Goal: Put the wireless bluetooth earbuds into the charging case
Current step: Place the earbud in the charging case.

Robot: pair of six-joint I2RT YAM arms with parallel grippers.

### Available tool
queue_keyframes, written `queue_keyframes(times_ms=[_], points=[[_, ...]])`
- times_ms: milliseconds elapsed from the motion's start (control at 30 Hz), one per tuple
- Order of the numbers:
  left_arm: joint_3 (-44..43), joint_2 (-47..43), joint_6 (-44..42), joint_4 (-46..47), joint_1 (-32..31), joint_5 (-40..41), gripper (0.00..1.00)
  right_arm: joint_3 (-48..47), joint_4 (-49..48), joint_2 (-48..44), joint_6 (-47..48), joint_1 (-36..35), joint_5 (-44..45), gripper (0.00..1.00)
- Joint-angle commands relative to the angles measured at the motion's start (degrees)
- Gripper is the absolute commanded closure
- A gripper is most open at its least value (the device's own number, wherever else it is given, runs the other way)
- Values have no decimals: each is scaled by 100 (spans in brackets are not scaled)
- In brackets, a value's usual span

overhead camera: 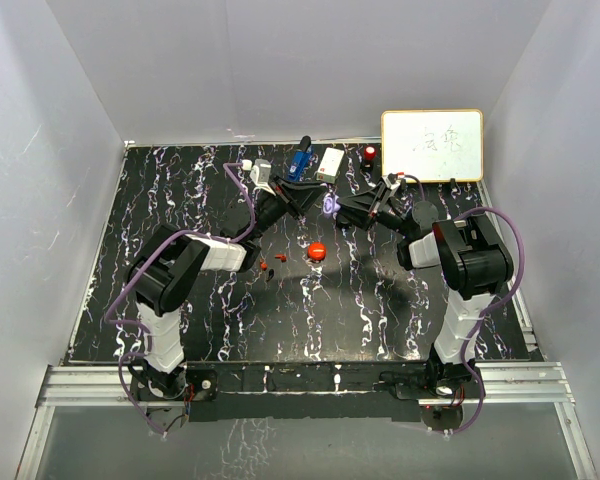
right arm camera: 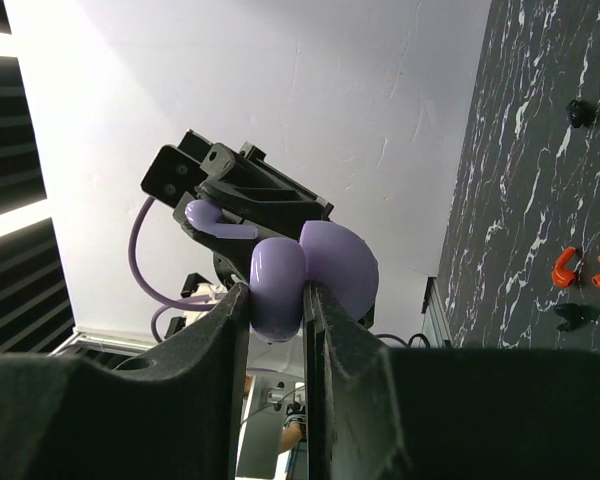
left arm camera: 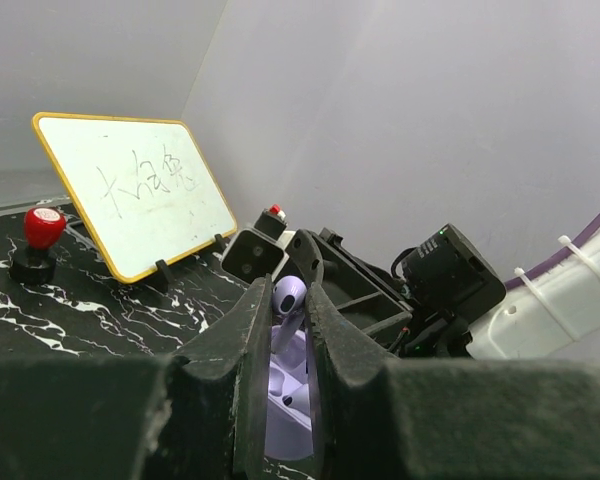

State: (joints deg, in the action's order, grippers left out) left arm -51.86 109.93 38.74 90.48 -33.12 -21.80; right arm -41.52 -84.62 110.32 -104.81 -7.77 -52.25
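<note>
My left gripper is shut on a lilac earbud, stem down, just above the open lilac charging case. A second lilac earbud sits in the case. My right gripper is shut on the case body, with its lid swung open. From the right wrist the held earbud shows above the case. In the top view both grippers meet at the case, behind the table's middle. Small red and dark bean-sized pieces lie on the table.
A round red puck lies near the middle. A whiteboard leans at the back right, with a red-topped knob, a white box and a blue object along the back edge.
</note>
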Motion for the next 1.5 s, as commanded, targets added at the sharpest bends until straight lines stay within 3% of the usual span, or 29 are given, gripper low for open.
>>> queue_keyframes(times_ms=[0, 567, 1467], points=[[10, -494, -126, 1203, -1, 43, 100, 47, -1832, 60, 150, -25, 42, 100], [-66, -716, -43, 1187, 67, 244, 100, 21, -1866, 159, 155, -31, 12, 100], [116, -229, 110, 1192, 94, 196, 100, -67, -1910, -8, 93, -27, -28, 100]])
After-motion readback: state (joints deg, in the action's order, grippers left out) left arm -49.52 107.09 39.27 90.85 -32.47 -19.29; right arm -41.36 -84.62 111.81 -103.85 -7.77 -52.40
